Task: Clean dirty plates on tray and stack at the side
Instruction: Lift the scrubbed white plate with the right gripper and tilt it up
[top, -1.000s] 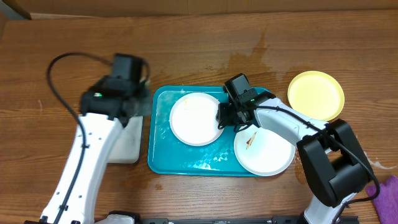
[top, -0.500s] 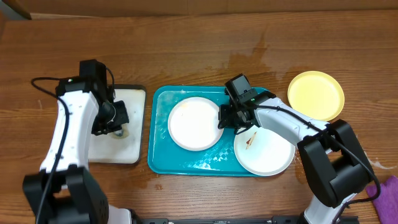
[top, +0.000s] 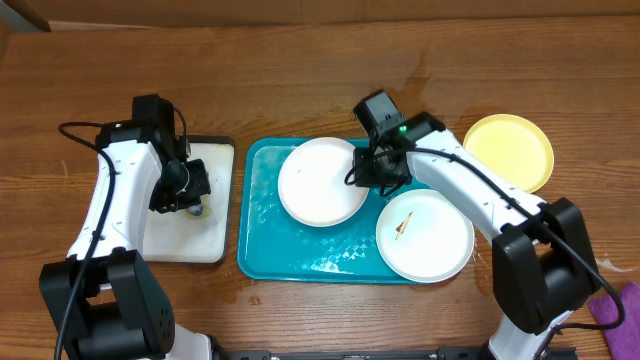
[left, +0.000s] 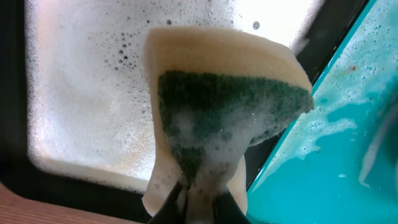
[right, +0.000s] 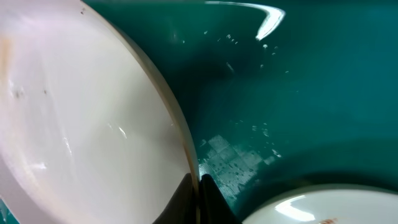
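The right fingers (right: 214, 200) have closed on the white plate (top: 322, 182) and shifted it farther back.

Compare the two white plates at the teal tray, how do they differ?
The upper white plate is pinched at its rim by the right gripper; the lower white plate lies free. The lower white plate carries an orange smear, while the upper white plate looks nearly clean. Both are round and white, but the upper one is lifted off the teal tray.

This looks like a robotics lab bench, not a home kitchen. A white left arm (top: 115, 215) and right arm (top: 470, 185) trailing loose black cables flank the teal tray (top: 300, 250) on a bare wooden table (top: 300, 70). A foamy white tray (top: 205, 238) sits left of it, and a purple cloth (top: 622, 312) lies far to its right.
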